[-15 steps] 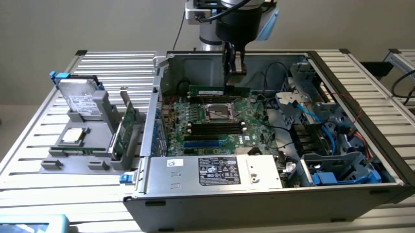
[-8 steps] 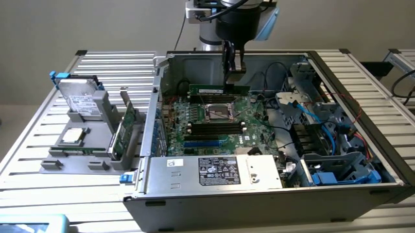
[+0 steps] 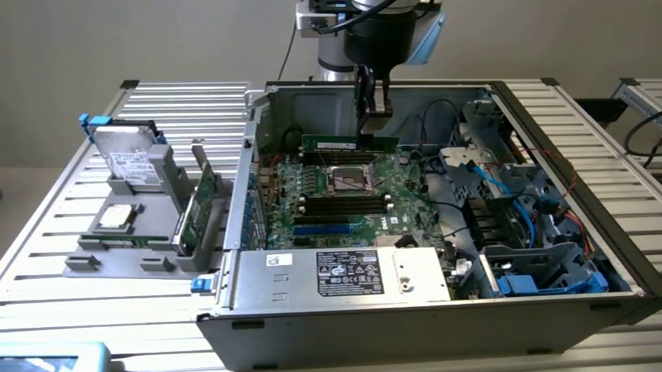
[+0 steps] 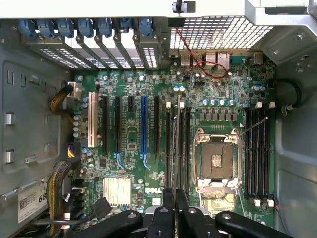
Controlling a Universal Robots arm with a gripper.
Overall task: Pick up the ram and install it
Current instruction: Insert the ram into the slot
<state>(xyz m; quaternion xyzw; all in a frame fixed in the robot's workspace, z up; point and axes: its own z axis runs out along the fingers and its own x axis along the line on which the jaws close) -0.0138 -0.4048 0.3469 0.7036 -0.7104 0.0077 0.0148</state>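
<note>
Holding ram (image 3: 331, 144), my claw (image 3: 373, 128) was clamped on it, edge-on over black slots (image 4: 185, 144) beside socket (image 4: 216, 161). Risk noted: slight tilt or offset could jam stick against slot latch.

I get soft, even light over the computer case (image 3: 259, 325), its outer panels bright. Inside the case the motherboard (image 4: 130, 148) lies dimmer, in shade.

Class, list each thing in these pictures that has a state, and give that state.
gripper: shut on the ram.
ram: gripped, on edge above the motherboard; seating unclear.
computer case: side open.
CPU socket: bare, no cooler.
memory slots between socket and case wall: empty.
</note>
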